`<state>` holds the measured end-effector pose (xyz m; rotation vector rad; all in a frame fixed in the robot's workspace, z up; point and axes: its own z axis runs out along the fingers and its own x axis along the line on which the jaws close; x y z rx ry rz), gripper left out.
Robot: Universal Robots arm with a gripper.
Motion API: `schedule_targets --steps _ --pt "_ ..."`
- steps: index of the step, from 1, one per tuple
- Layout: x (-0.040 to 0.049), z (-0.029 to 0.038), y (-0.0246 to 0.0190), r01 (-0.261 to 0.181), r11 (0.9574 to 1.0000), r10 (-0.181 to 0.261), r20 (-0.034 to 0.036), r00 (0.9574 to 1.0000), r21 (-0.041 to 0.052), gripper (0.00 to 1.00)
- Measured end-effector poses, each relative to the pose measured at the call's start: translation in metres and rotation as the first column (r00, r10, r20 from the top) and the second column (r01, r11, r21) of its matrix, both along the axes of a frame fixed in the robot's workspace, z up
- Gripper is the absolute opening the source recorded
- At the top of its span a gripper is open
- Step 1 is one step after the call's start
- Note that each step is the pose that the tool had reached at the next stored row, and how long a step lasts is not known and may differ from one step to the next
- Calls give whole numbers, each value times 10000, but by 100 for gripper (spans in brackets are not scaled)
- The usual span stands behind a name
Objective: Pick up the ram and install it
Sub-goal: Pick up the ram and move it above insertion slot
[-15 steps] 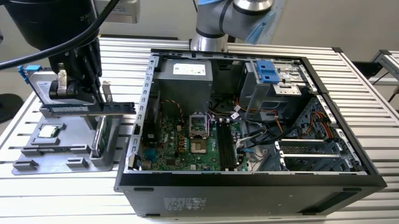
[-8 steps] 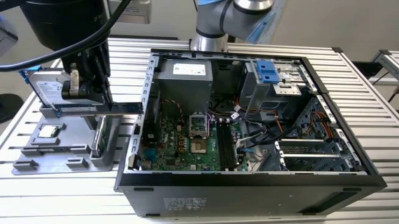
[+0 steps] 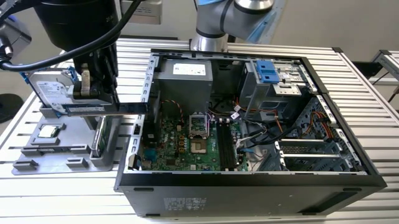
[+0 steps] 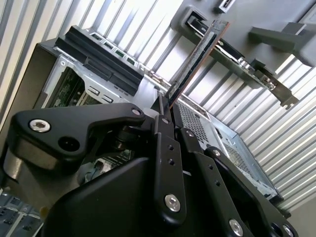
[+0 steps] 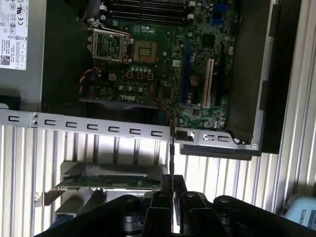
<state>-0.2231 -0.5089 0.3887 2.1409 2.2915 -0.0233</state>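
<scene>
The ram [image 3: 118, 108] is a long dark stick held level in the air at the exterior view's left, between the grey holder tray [image 3: 37, 154] and the open computer case [image 3: 249, 186]. My gripper [image 3: 93, 103] is shut near the middle of it, and one end points toward the case wall. In the second wrist view the ram [image 4: 195, 64] juts out from my gripper [image 4: 163, 112]. In the first wrist view my gripper [image 5: 172, 187] hangs just outside the case rim. The black motherboard slots [image 3: 225, 144] lie inside the case and are seen again [image 5: 148, 7] in the first wrist view.
A silver hard drive [image 3: 46, 91] stands on the tray behind my gripper, with a processor chip [image 3: 48, 132] beside it. A green card with a metal bracket [image 5: 108, 182] lies in the tray below the gripper. A power supply [image 3: 187, 77], cables and drive bays [image 3: 274, 79] crowd the case.
</scene>
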Motion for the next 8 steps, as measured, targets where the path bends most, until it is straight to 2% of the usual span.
schedule_targets --steps 8 --pt "140 0 0 0 10000 0 -7 10000 0 0"
